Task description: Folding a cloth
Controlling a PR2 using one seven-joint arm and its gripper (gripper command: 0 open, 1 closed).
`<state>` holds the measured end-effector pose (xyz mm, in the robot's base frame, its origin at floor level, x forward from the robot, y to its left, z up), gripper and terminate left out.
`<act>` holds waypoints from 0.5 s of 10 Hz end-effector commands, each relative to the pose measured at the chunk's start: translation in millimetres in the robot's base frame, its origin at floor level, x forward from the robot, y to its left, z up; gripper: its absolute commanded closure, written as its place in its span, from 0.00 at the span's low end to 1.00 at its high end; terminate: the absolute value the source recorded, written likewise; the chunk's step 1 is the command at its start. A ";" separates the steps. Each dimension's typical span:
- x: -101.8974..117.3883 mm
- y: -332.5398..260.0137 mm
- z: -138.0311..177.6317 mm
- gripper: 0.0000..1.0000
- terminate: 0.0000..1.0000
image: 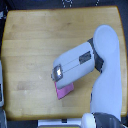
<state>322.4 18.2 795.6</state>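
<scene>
Near the middle of the worktop (pixel 30 45), one pink cloth (pixel 65 91) is lying, partly hidden under one arm (pixel 80 62). The tool (pixel 56 74) is hovering over its edge; whether it is open or closed I cannot tell.

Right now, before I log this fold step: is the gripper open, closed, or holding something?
Gripper: cannot be told; the arm hides its fingers, right above the pink cloth on the table.

Even overhead light; soft blur throughout; low resolution; faint shadows; no glare

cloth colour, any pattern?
Plain pink-magenta cloth, no visible pattern; exterior view, mostly hidden under the arm.
</scene>
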 end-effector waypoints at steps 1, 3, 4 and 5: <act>3.7 -0.3 -1.3 0.00 0.00; 4.2 2.5 5.5 0.00 0.00; 5.9 8.2 14.2 0.00 0.00; 18.2 8.0 22.7 0.00 0.00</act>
<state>322.1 18.2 796.2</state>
